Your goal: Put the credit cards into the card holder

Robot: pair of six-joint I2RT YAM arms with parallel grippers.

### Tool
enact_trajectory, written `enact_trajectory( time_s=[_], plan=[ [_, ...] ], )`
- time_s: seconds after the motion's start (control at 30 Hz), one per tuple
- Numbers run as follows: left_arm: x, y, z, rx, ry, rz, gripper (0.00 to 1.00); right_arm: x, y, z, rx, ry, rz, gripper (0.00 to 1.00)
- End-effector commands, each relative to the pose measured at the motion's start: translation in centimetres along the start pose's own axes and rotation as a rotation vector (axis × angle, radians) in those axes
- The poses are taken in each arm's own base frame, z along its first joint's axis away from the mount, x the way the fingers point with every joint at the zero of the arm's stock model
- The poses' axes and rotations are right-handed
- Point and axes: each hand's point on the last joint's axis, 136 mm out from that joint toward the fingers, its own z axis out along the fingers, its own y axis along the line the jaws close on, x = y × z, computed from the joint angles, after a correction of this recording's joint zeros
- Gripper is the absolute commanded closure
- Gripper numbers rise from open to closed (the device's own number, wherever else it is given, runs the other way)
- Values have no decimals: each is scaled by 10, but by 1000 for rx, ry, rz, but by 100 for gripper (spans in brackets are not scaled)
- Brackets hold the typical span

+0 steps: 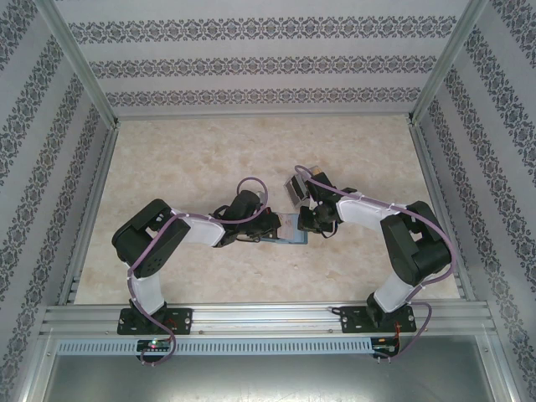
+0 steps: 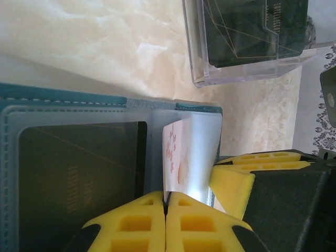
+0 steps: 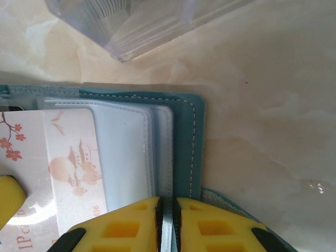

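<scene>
Beige marbled table (image 1: 209, 159). Teal card holder (image 3: 186, 136) lies open at centre btwn both arms, w/ white blossom card (image 3: 68, 152) at its clear sleeves. L gripper (image 2: 166, 210) fingers pinched together on card edge. R gripper (image 3: 167, 215) part open around a sleeve edge. Clear card box (image 2: 236, 58) nearby.

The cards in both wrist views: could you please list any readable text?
"IPc": whitish card, cut off at the picture's edge.
"836": same card, digits uncertain.
Too faint: print on the dark grey card in the card holder.
Blurred: print on the black card in the clear box.
</scene>
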Motion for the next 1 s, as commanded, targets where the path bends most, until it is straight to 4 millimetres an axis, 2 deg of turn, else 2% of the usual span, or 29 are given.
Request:
enact_trajectory(
  time_s=[0.0,0.33,0.43,0.53,0.7,0.83,0.97],
  plan=[
    [26,17,8,-64,99,24,89,15,-18,12,86,49,15,82],
    [31,2,26,-57,166,66,83,11,-11,7,46,25,31,81],
    [30,7,22,-96,156,67,78,8,-11,1,37,3,44,81],
    [28,17,15,-163,138,67,68,4,-12,-7,37,-22,49,80],
    [27,19,10,-184,130,72,66,0,-12,-17,27,-45,53,78],
    [26,14,12,-173,134,84,63,1,-19,-15,55,-46,56,78],
    [29,6,16,-156,165,116,58,8,-24,-2,60,-3,68,83]
  ],
)
